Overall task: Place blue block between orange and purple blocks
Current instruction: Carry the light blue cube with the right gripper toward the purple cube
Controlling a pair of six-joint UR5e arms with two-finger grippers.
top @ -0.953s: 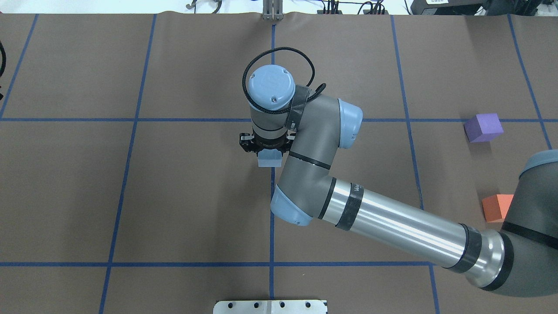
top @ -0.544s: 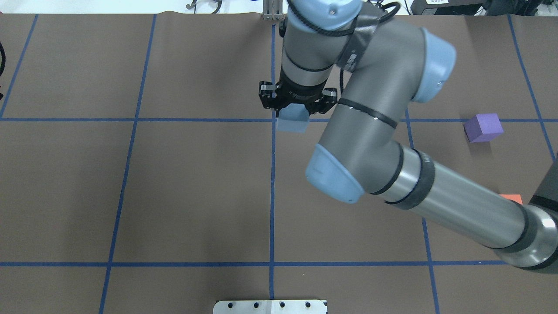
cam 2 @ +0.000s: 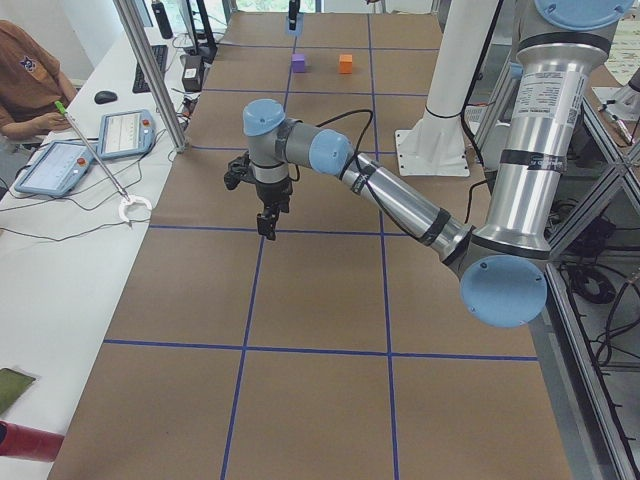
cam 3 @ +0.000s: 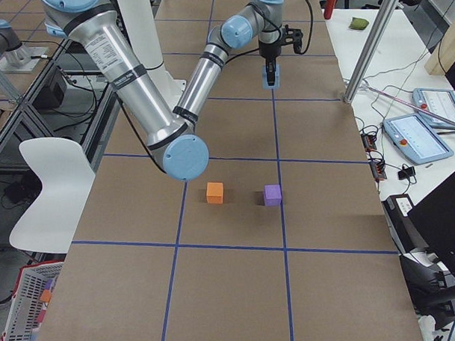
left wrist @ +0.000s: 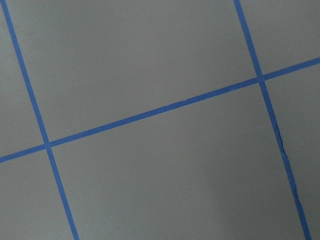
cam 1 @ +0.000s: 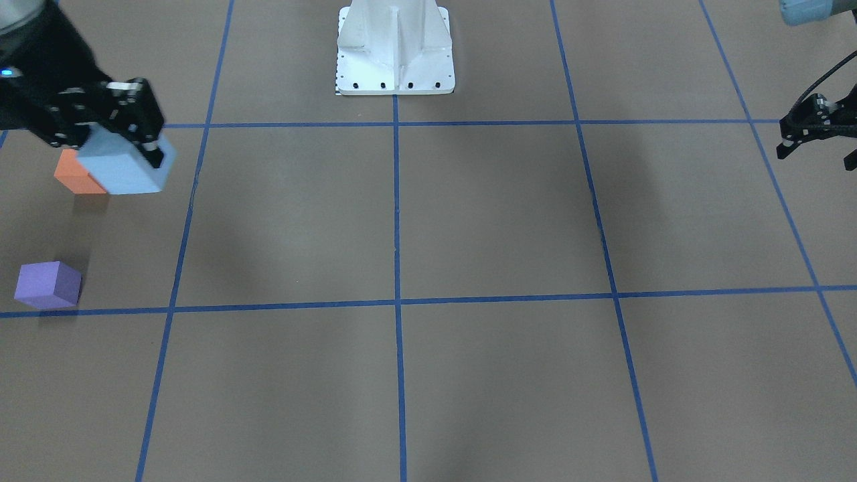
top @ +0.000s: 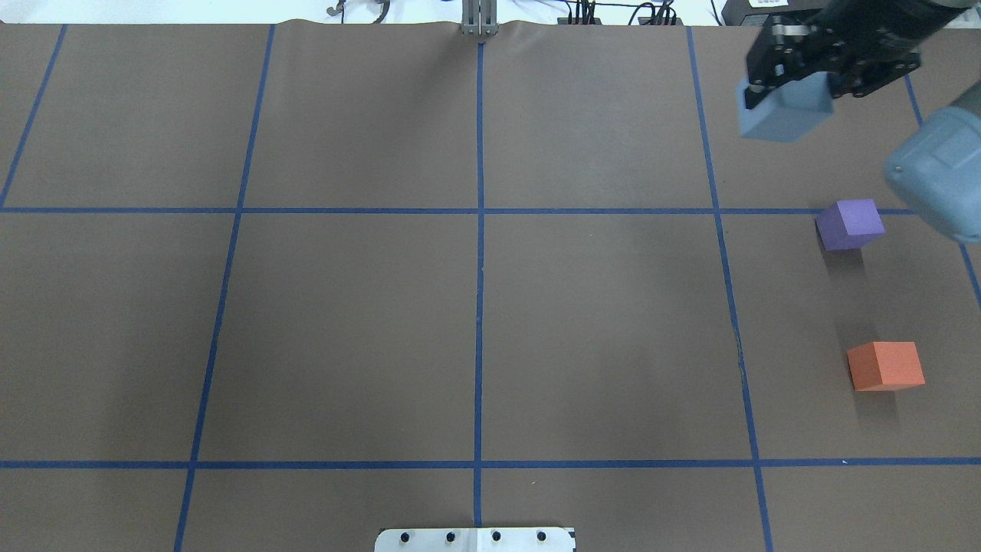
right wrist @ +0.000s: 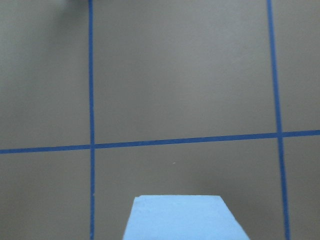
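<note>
My right gripper [top: 791, 98] is shut on the pale blue block [top: 782, 116] and holds it high over the table's far right. In the front-facing view the blue block [cam 1: 125, 171] overlaps the orange block [cam 1: 70, 175] behind it. The purple block [top: 849, 224] and the orange block [top: 885, 366] rest on the brown mat, one block-width or more apart, nearer me than the held block. The purple block [cam 1: 48, 284] sits on a blue tape line. My left gripper [cam 1: 818, 152] hangs open and empty over the other side of the table.
Blue tape lines grid the brown mat. The white robot base plate [cam 1: 395, 60] sits at the near middle edge. A person [cam 2: 25, 85] sits at a side table with tablets beyond the far edge. Cables lie along that far edge [top: 613, 11].
The right arm has swung from the table's middle to the far right, carrying the blue block higher. It no longer covers the orange block.
</note>
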